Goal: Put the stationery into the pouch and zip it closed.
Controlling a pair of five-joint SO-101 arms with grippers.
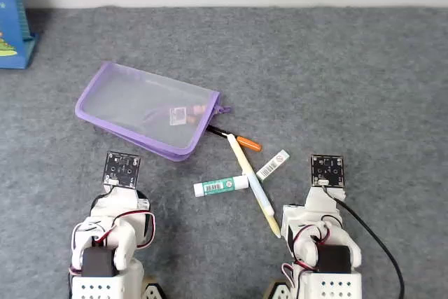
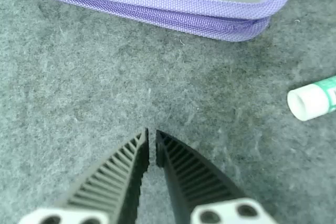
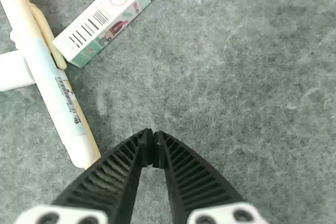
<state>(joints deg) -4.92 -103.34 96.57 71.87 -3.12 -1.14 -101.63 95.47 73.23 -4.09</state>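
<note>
I see the left gripper point(image 2: 152, 136) and right gripper point(image 3: 153, 137) closed, empty, with glue stick point(image 1: 220, 186), pen point(image 1: 262, 204) and small box point(image 1: 273, 164) lying beside the purple pouch point(image 1: 143, 106).

- Grey felt-like table top point(image 1: 336, 68).
- Purple pouch point(image 1: 143, 110): lies flat, ahead of the left gripper point(image 2: 151, 135) fingers, apart from them.
- Glue stick point(image 1: 220, 185): off to their side, toward the right arm.
- Long pale pen point(image 1: 250, 180): beside the right gripper point(image 3: 153, 135) fingers, crossing the glue stick's end.
- Barcoded box point(image 1: 273, 164): ahead of those fingers, just beside the pen.
- Orange-capped pen point(image 1: 245, 143): farther ahead, by the pouch.
</note>
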